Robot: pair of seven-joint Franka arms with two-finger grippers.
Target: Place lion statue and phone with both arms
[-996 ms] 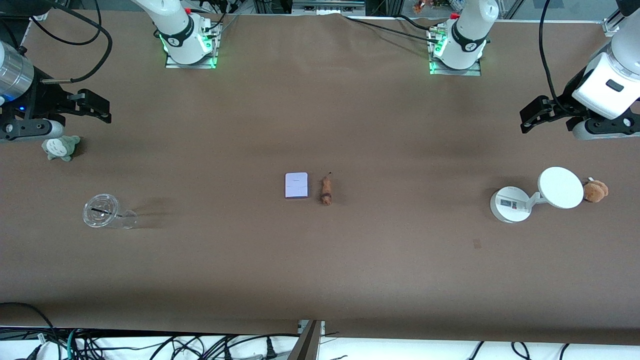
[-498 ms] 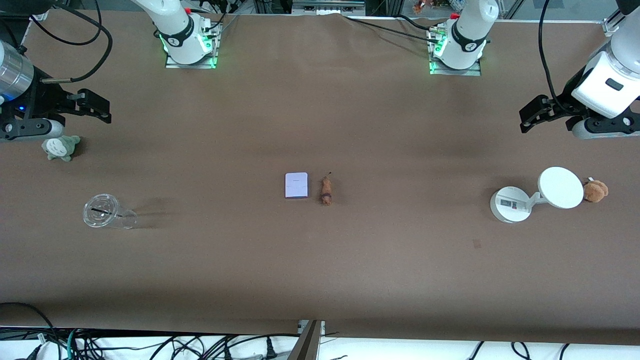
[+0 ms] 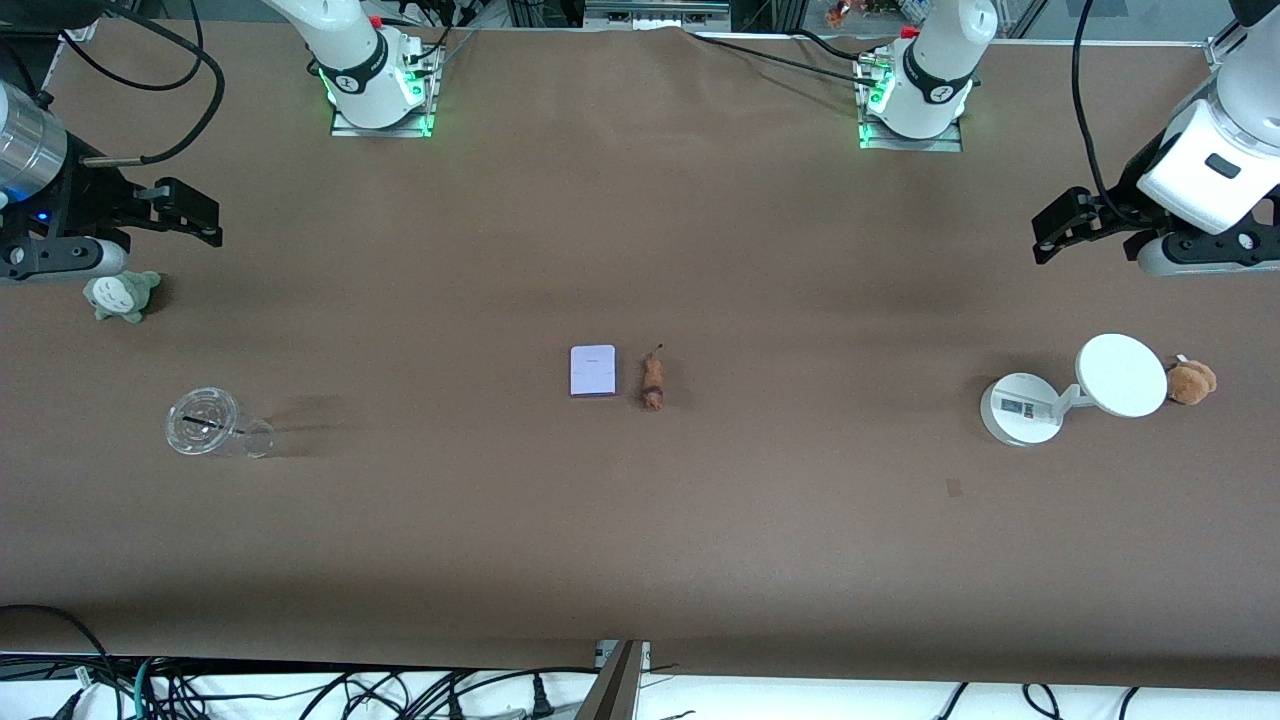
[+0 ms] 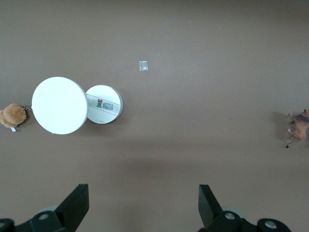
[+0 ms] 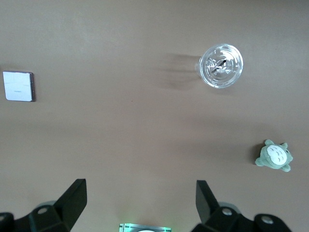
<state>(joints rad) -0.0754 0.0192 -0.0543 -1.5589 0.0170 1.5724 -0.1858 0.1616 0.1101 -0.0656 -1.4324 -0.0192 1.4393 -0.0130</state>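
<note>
Phone [image 3: 593,371] and lion statue [image 3: 652,379] were seen side by side mid-table, ungrasped. Left tool [image 3: 1057,226] and right tool [image 3: 190,214] were held spread, empty, over table ends. Pickup and placement left undone.

Even, diffuse overhead light; matte brown tabletop [image 3: 640,520] without glare. Soft broad shadows only. Clear cup [image 3: 205,424] throws a faint streaked shadow. Green glow at arm bases. Focus sharp throughout.

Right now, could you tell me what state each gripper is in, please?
Left gripper: open, holding nothing, up over the table's left-arm end.
Right gripper: open, holding nothing, up over the right-arm end.
</note>
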